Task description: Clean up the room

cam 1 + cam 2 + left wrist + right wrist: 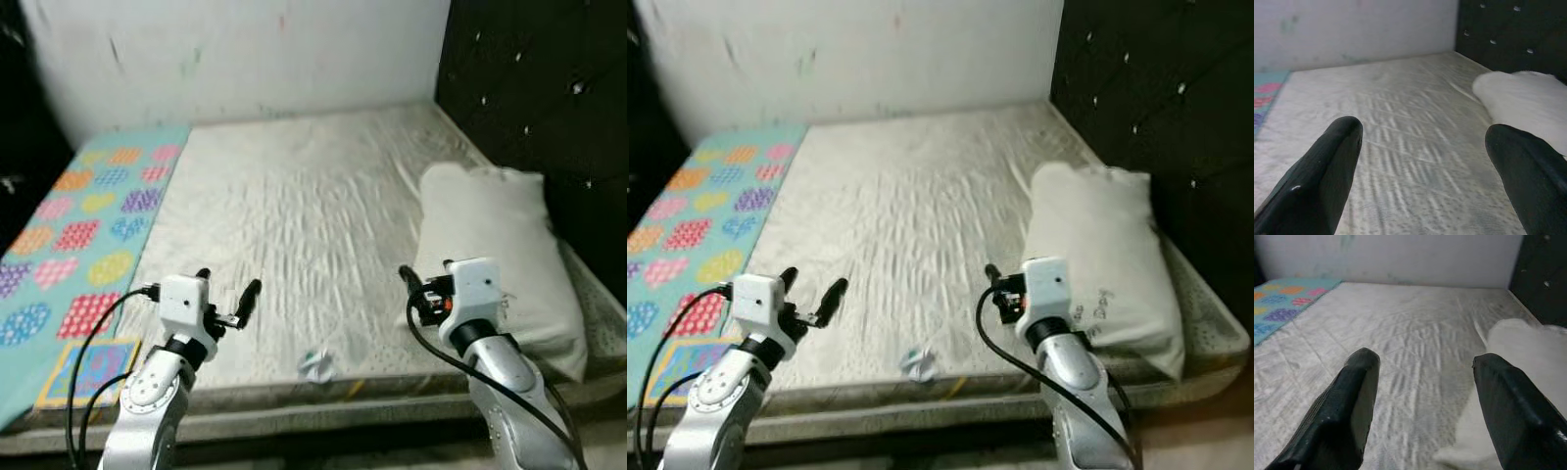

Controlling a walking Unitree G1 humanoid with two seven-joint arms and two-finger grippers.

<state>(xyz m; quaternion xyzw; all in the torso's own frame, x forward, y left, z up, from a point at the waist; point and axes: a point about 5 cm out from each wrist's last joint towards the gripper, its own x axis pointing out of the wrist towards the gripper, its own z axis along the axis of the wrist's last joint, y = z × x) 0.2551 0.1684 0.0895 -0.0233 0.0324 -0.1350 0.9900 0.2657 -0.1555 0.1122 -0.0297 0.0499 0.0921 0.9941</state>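
A small crumpled scrap of paper [315,365] lies on the mattress [294,225], close to the mattress's near edge and roughly midway between the two arms. It is whitish with a hint of blue-green, and nothing touches it.

The mattress is bare, covered in a wrinkled off-white quilted skin, and reaches back to a pale scuffed wall [245,49]. A white pillow [495,245] rests on the mattress along its right side, beside a dark tufted headboard [549,98] that stands against that side. A turquoise blanket [78,225] with coloured patches of dots and stripes covers the mattress's left side, running from the back wall to the near edge.

The left gripper [227,294] hovers above the mattress near its front edge, left of the paper and just right of the blanket; its two black fingers [1327,171] are spread wide apart and grip nothing. The right gripper [411,284] hovers over the mattress right of the paper, just beside the pillow's near end; in the right wrist view its fingers [1347,406] also stand well apart and empty, with the pillow's edge under one of them.
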